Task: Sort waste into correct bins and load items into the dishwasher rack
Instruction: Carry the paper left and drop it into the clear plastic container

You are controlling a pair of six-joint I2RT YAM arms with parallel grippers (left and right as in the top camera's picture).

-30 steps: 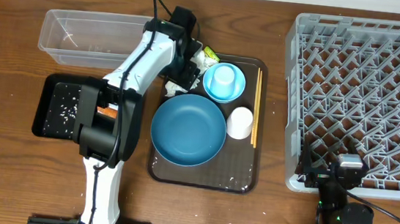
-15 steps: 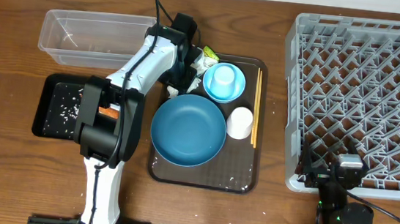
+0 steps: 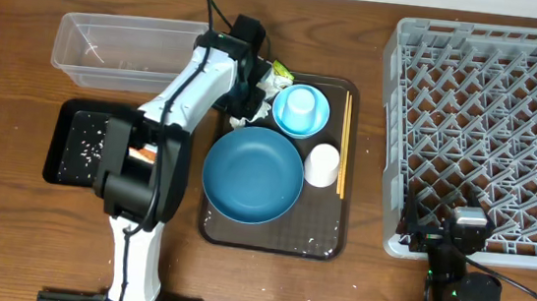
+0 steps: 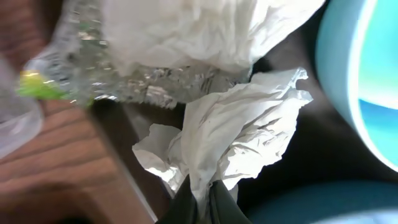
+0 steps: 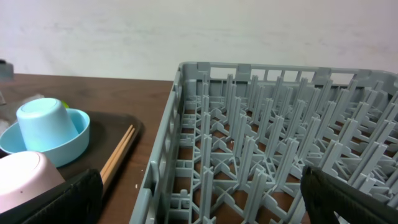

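Where the overhead view takes in the whole table (image 3: 4,234), the dishwasher rack (image 3: 488,132) fills the right side from the far edge nearly to the near edge. Only a thin strip of bare wood lies between it and the brown serving tray (image 3: 325,225) at the middle. Open wood runs along the near edge and the near left corner. One clear tub (image 3: 120,52) sits toward the far left corner, and one black tray (image 3: 77,142) lies nearer, speckled with rice grains (image 3: 86,148); a carrot (image 3: 146,156) shows partly beside the left arm (image 3: 191,79). The serving tray carries one dark-blue bowl (image 3: 252,176), one saucer (image 3: 320,123) with one light-blue cup (image 3: 300,104) upside down on it, one white cup (image 3: 322,165) and a pair of chopsticks (image 3: 344,143). One snack wrapper (image 3: 281,72) lies at the tray's far left corner, under the left arm's reach. The right arm (image 3: 459,278) sits at the near edge by the rack's corner.

Seen from the left wrist, the left fingers (image 4: 180,208) are pinched narrow on a paper wad (image 4: 236,137) at the serving tray's left rim, beside the saucer. A second paper wad (image 4: 186,31) rests against the wrapper beyond it.

Seen from the right wrist, the right fingers (image 5: 56,199) stand wide apart and hold nothing, facing the rack's far wall.
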